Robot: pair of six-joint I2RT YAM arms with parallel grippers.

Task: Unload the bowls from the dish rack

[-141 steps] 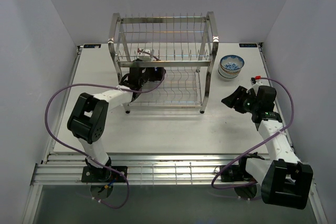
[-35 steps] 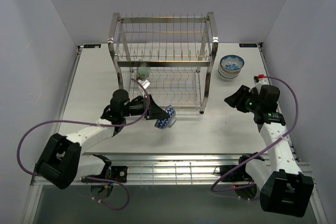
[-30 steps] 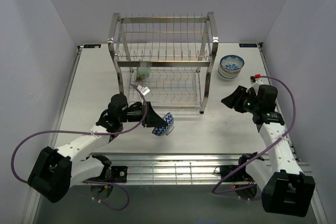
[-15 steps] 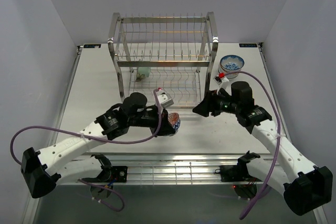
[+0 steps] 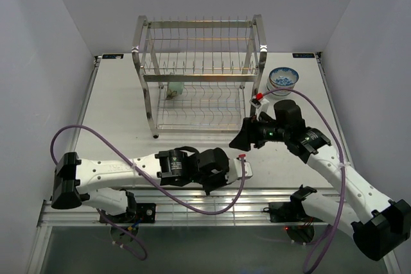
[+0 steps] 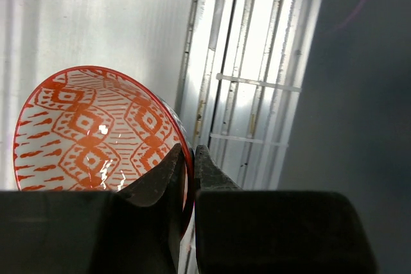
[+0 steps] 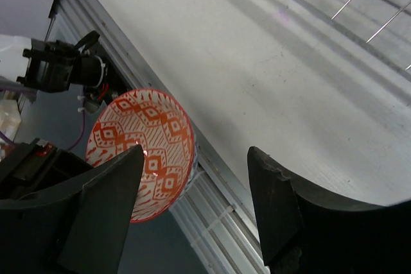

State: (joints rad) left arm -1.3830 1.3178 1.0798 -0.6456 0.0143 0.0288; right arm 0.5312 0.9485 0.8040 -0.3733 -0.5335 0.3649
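Fixed camera looks down from above; both close wrist views share orange bowl (image 6: 96,133).

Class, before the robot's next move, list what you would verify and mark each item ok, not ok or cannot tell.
1. Left hand shut on the rim of the orange-patterned bowl: ok.
2. Right hand open: ok.
3. Bowl centred between the right hand's fingers: not ok, it sits toward one finger.
4. Dish rack emptied: not ok, a pale green bowl sits in its lower tier.
5. Grip firm enough: cannot tell.

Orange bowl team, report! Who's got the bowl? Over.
Left gripper shut on rim of orange bowl. Right gripper open, aimed at it. Bowl between them. Pale bowl sits in dish rack.
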